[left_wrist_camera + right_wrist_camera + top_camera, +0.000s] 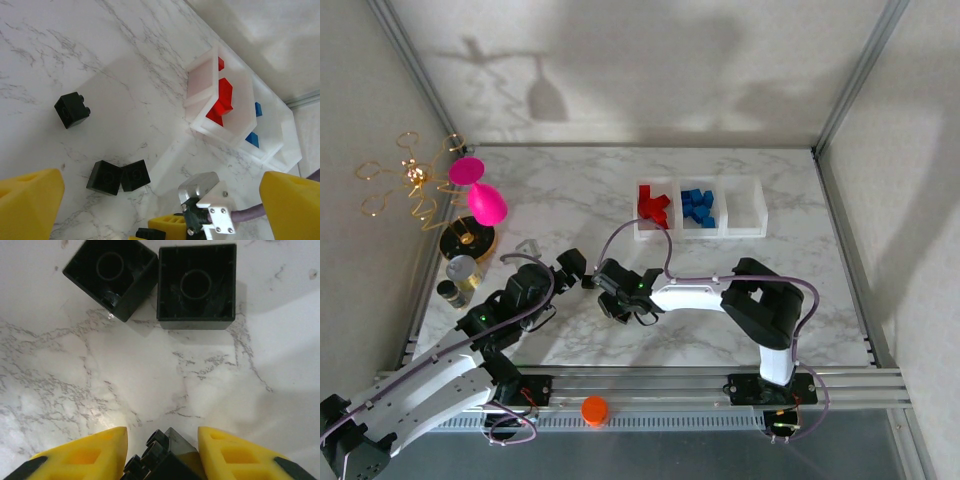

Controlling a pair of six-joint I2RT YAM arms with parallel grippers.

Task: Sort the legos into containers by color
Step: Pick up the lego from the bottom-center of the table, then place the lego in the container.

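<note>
Overall: marble table (580, 200) in a walled cell, two arms reaching in from the near rail. All places below are taken from the containers.
Containers (742, 190): three white bins joined in a row, toward the back of the table, right of centre.
Right arm: bent leftward from its base, wrist low over the table on the near side of the containers, off their left end.
Left arm: comes in from the near-left corner, its head just left of the right arm's head, also nearer than the containers.
Pink goblet (480, 195): well to the left of the containers, about level with the row.
Left gripper (162, 175): jaws spread wide, nothing between them; nearer than the containers and off their left end.
Right gripper (161, 432): jaws pinching a black lego (162, 462), on the near side of the containers.
Orange cap (595, 409): on the near rail, well apart from the containers, near and left of them.
Red legos (653, 207): in the left-end bin of the containers.
Blue legos (698, 207): in the middle bin of the containers.
Black pair (196, 285): two bricks touching, hollow side up, on the table near the containers' left end, on the near side.
Lone black lego (73, 109): on its side, on the table, apart from the pair and well apart from the containers.
</note>
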